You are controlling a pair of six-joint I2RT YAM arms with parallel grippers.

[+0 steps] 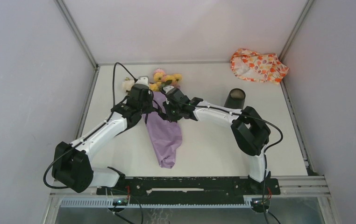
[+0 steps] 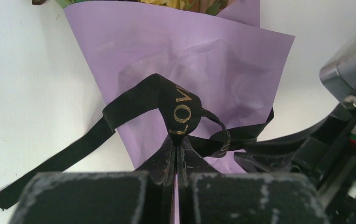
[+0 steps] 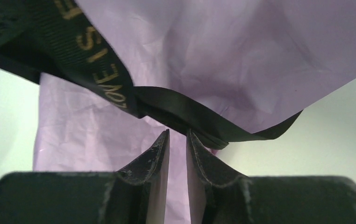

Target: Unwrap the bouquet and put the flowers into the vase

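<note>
Left gripper pinches ribbon; right gripper narrowly parted; flowers inside lilac paper; vase apart.

You're looking at the bouquet in lilac wrapping paper, a black ribbon with gold lettering crossing it. Its flowers are showing yellow, pink and cream. On the white table, the vase is reading matte black, and the cloth bundle is showing an orange-and-white floral print.
</note>
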